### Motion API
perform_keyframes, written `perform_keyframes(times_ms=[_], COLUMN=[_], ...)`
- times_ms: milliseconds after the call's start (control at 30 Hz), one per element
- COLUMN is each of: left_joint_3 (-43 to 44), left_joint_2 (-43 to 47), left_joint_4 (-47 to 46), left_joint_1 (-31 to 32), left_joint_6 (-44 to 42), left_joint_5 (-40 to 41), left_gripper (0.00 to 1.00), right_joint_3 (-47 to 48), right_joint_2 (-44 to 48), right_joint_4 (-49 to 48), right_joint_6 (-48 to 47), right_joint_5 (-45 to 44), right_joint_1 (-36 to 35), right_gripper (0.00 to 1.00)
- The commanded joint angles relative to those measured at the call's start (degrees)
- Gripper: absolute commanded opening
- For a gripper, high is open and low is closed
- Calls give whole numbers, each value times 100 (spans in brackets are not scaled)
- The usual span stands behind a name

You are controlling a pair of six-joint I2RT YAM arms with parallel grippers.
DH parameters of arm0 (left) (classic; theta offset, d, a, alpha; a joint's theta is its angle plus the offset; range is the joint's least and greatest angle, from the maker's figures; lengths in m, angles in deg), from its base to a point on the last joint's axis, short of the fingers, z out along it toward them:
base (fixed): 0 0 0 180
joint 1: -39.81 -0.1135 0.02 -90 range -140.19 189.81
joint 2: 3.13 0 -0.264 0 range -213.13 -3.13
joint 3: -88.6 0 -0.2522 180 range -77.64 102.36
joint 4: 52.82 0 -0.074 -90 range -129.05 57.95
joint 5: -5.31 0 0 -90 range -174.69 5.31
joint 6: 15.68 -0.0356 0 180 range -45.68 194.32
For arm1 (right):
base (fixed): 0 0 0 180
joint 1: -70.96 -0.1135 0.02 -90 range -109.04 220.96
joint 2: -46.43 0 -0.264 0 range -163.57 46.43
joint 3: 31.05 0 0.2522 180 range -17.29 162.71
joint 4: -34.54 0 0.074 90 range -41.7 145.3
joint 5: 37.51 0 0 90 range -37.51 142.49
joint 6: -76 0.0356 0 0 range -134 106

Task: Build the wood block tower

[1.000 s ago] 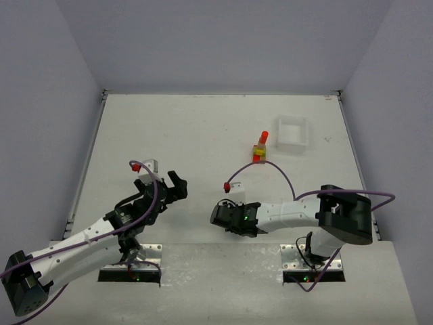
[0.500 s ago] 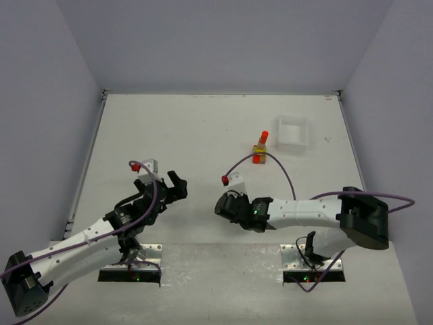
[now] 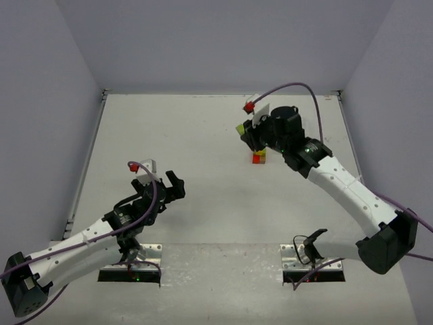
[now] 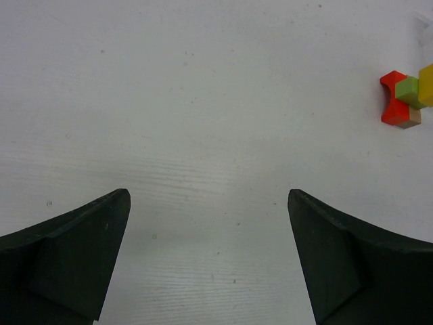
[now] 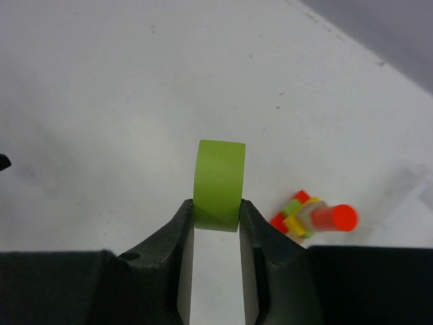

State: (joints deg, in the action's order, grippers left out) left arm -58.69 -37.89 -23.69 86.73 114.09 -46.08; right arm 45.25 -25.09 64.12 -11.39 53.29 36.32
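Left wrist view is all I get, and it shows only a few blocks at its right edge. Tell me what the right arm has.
Observer: The right gripper is shut on a lime green block.
Operator: Give me its position against the tower.
Observer: The right wrist view shows the tower off to the right of the held block, not under it.
Operator: Name the tower's top piece.
Observer: A red cylinder sits on top of it.
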Motion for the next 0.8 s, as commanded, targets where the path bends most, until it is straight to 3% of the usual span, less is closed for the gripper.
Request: perform_keyframes(times_ms=[0,167,267,767], left_joint_3=[475,709,741,1061], left_joint_2=[-203,-424,-479,-276], left_joint_4=[-27,45,71,221], left_joint_1=[11,11,11,11], left_joint_6=[-143,-297,-302,-775], left_joint_5=[238,279,270,272], left_gripper=[100,100,100,100], right_joint_3=[936,2221,2498,2261], right_joint_2=[-381,-1115,-1397,-1664], right_joint_4=[960,2310,2800,3094], right_joint_6=[-1982,-2822,-3297,-4607], right_joint_5=[1596,2081,2049,1936], right_joint_1=[823,1619,1793,1820], right_gripper=[16,18,16,19])
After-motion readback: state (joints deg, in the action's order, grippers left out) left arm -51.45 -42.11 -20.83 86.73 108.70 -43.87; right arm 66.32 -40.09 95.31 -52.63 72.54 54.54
